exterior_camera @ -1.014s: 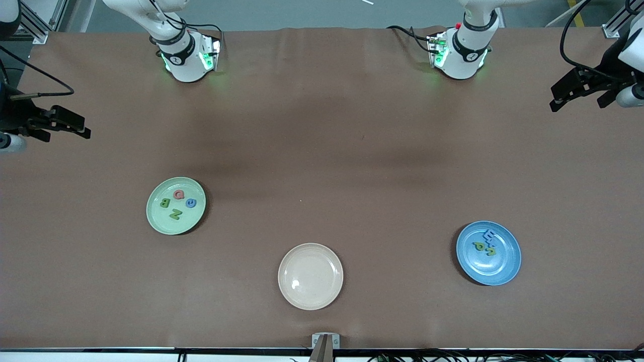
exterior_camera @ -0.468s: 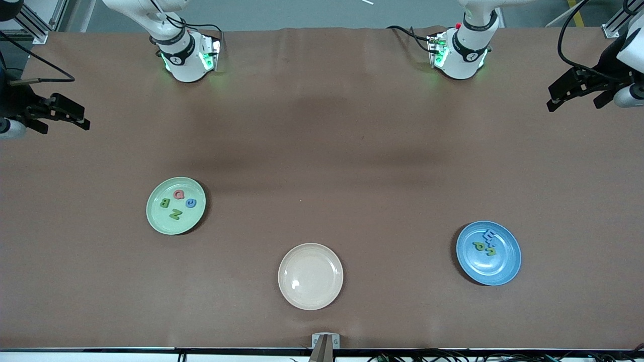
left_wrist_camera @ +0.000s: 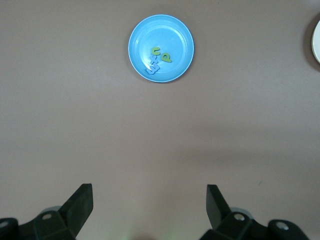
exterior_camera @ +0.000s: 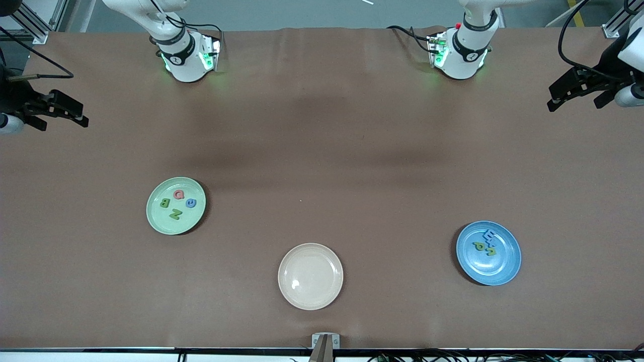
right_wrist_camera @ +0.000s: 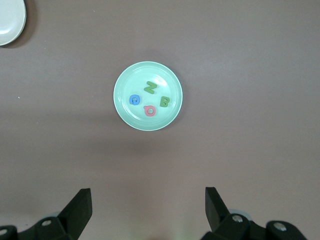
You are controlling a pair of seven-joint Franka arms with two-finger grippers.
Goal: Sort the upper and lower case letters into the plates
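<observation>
- 3 plates on the worktop: mint green plate (exterior_camera: 175, 205), blue plate (exterior_camera: 488, 253), cream plate (exterior_camera: 310, 276)
- 4 letters in the mint green plate: green B (exterior_camera: 164, 203), red Q (exterior_camera: 178, 194), blue e (exterior_camera: 191, 202), green N (exterior_camera: 174, 214)
- Letters in the blue plate: tight cluster (exterior_camera: 486, 243), blue and green, exact count unclear
- 2 pincers: left pincer (left_wrist_camera: 149, 204), right pincer (right_wrist_camera: 148, 206)

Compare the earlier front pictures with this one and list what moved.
The right end effector, open and empty at the right arm's end of the table, drifted toward the robots' side and a little outward. The left end effector, open at the left arm's end, shifted very slightly inward. Nothing was taken or let go. The mint green plate, blue plate, their letters and the cream plate stayed put.
</observation>
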